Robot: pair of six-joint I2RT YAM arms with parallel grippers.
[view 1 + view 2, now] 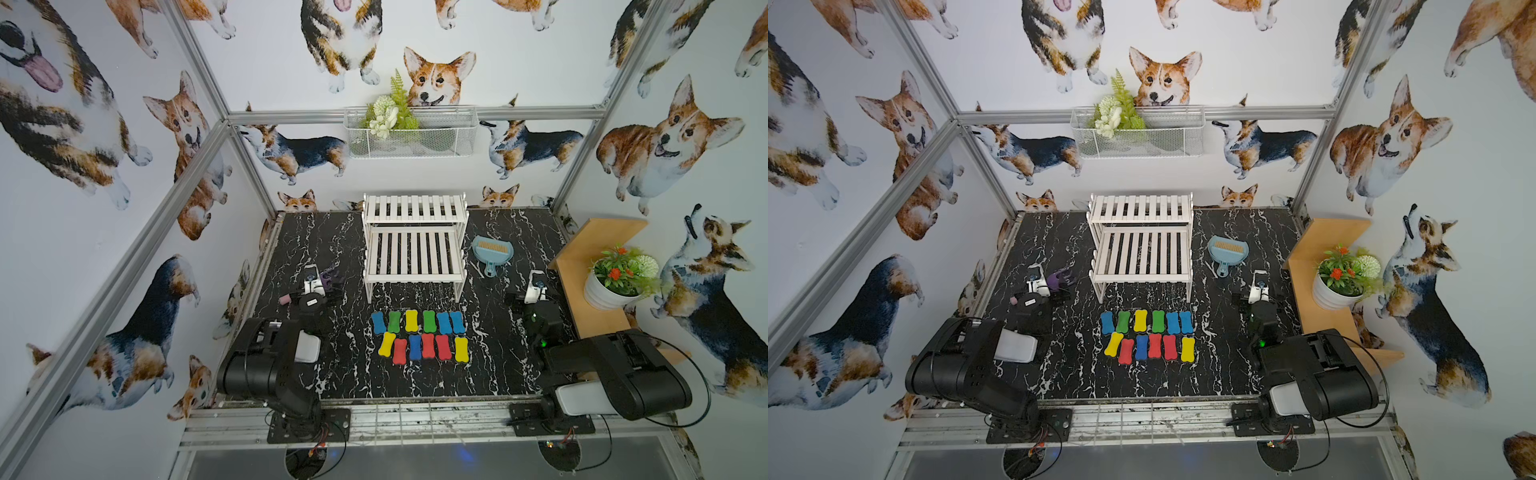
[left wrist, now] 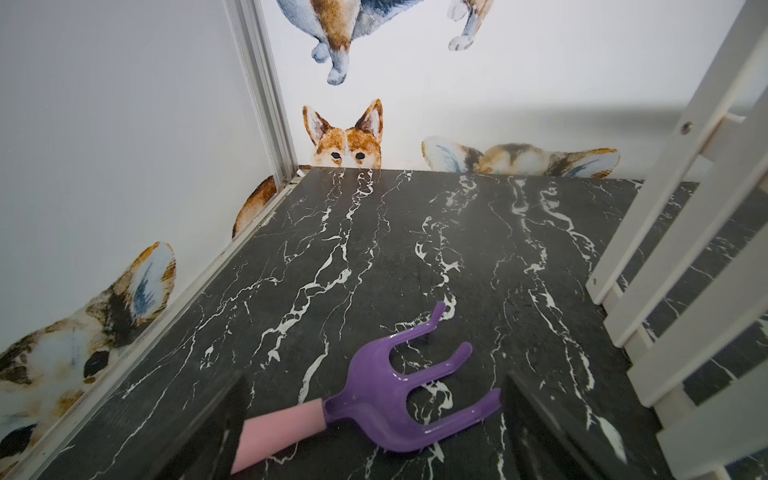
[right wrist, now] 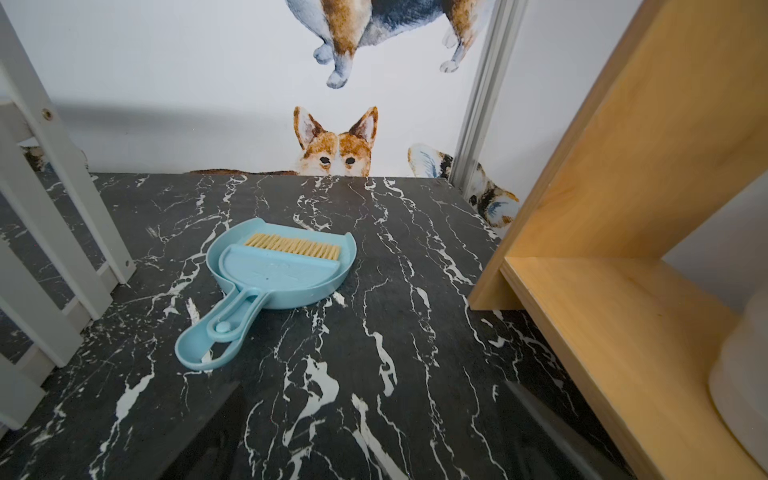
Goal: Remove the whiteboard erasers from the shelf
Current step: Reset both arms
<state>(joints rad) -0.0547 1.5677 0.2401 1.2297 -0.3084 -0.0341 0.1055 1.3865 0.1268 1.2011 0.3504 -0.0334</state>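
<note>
The left gripper [image 2: 374, 372] is hovering low over the black marble tabletop [image 1: 332, 232] with its jaws spread wide, gripping nothing. One purple rake [image 2: 365, 395] with a pink handle is lying on the tabletop between its fingers. The right gripper [image 3: 374, 382] is also standing wide open and empty, pointing toward one light-blue dustpan [image 3: 286, 274], which is carrying a brush and resting well ahead of it.

Between the two arms, twelve whiteboard erasers [image 1: 415, 347] are lying flat on the tabletop in both top views, just in front of the shelf [image 1: 413, 277] and off it. They are sitting in two rows of six, side by side. The far row is reading blue, green, yellow, green, blue, blue; the near row yellow, red, blue, red, red, yellow. That is making four blue, three yellow, three red and two green. Each one is showing a small bone shape, narrow at the waist and rounded at both ends.

The shelf is standing a little in front of the back wall, its two white slatted tiers stepping down toward the erasers. One tan wooden shelf [image 1: 582, 282] on the robot's right is bearing one potted plant [image 1: 615, 278], and one wire basket [image 1: 415, 141] is hanging above.
</note>
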